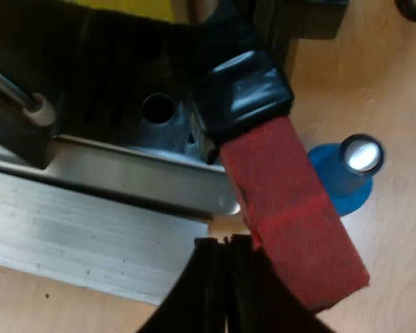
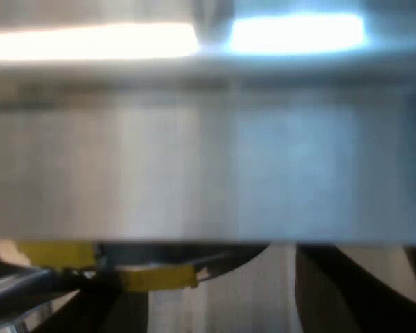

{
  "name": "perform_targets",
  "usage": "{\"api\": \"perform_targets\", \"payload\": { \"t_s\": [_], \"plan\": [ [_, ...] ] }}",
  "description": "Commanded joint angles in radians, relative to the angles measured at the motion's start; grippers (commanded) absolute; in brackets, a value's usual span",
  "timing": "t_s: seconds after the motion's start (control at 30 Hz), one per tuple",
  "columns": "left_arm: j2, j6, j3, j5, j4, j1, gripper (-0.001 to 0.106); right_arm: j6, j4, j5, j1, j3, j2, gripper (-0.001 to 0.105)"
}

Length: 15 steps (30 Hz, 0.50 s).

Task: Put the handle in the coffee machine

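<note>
The holder's handle runs from its dark glossy part [image 1: 244, 90] at the espresso machine's front [image 1: 118, 173] out to its red end [image 1: 291, 211], which sticks out over the wooden table. My left gripper [image 1: 226, 288] is shut, its two black fingers pressed together with nothing between them, right against the side of the red end. A blue tamper [image 1: 347, 173] with a shiny top stands on the table just past the red end. My right gripper [image 2: 222, 298] is open, hard up against a brushed metal face of the machine [image 2: 208, 166]; one dark finger [image 2: 353, 291] shows clearly.
The machine's ribbed metal drip tray edge [image 1: 90, 236] lies under the handle. A steam wand [image 1: 21, 100] angles down at the machine's front. Yellow parts [image 2: 156, 277] show beneath the metal face. Bare wooden table [image 1: 395, 104] surrounds the tamper.
</note>
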Motion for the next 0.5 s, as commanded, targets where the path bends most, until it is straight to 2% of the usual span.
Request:
{"api": "perform_targets", "payload": {
  "t_s": [0.03, 0.13, 0.3, 0.47, 0.5],
  "plan": [
    [-0.004, 0.006, -0.004, 0.041, 0.034, -0.005, 0.001, -0.005, -0.096, 0.016, -0.012, -0.021, -0.026, 0.050],
    [-0.004, 0.006, -0.001, 0.086, 0.047, -0.009, 0.001, -0.058, -0.096, 0.016, -0.012, -0.021, -0.026, 0.050],
    [-0.004, -0.006, -0.001, 0.091, 0.058, -0.029, 0.001, -0.065, -0.111, -0.005, -0.012, -0.021, -0.026, 0.050],
    [-0.004, -0.084, 0.002, 0.082, 0.090, -0.109, 0.001, -0.065, -0.148, -0.006, -0.012, -0.021, -0.026, 0.050],
    [-0.004, -0.121, 0.001, 0.077, 0.090, -0.120, 0.001, -0.065, -0.153, -0.006, -0.012, -0.021, -0.026, 0.050]
  ]
}}
